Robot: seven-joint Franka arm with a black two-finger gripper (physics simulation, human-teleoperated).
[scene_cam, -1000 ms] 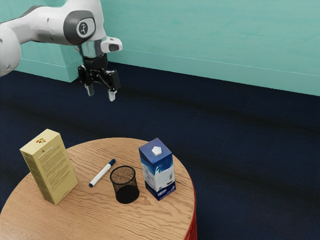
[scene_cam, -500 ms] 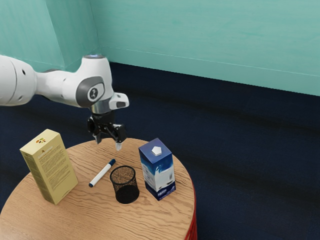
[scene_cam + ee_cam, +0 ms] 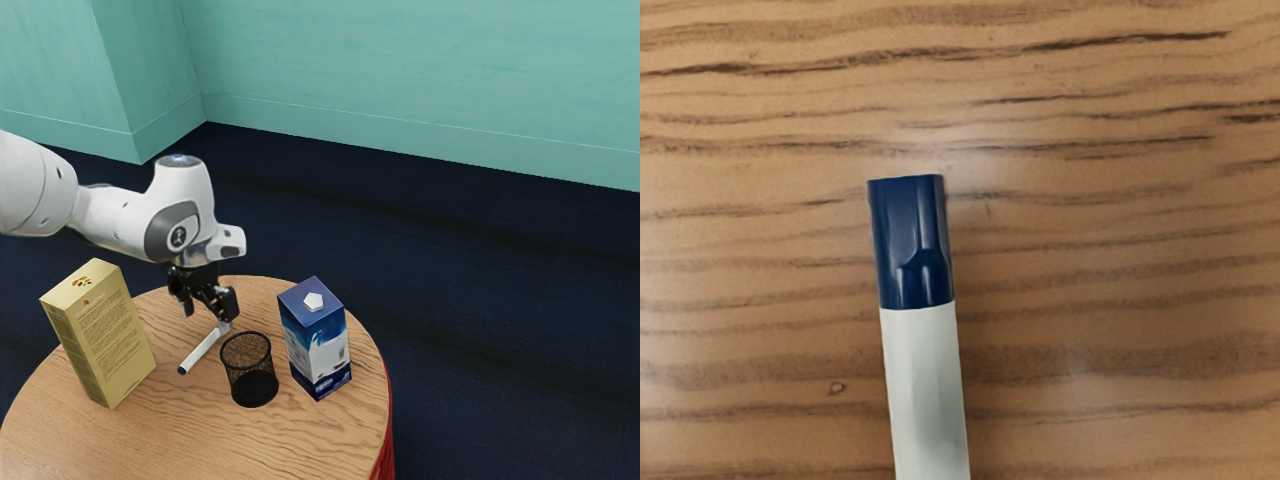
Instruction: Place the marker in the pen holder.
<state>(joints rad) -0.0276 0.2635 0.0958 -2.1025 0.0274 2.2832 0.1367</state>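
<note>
From the exterior view's left: a yellow box [image 3: 108, 345]; a white marker [image 3: 201, 351] (blue-capped) lying on the round table [image 3: 60, 430]; the black gripper [image 3: 207, 315] low over its capped end — fingers wide apart, gripping nothing; the mesh pen holder [image 3: 250, 372]; a blue-and-white carton [image 3: 316, 345].

Marker [image 3: 926, 390], white barrel, dark blue cap [image 3: 908, 240] and dark blue tail end; pen holder [image 3: 254, 387], black mesh. Carton [image 3: 318, 350], blue and white, white cap; box [image 3: 112, 350], pale yellow, lines of dark print, small red-and-orange motif. Table [image 3: 190, 430], tan wood, wavy brown grain, red side; gripper [image 3: 207, 317], black; arm [image 3: 120, 215], white and grey; wall [image 3: 420, 80], teal; floor [image 3: 480, 290], dark navy.
</note>
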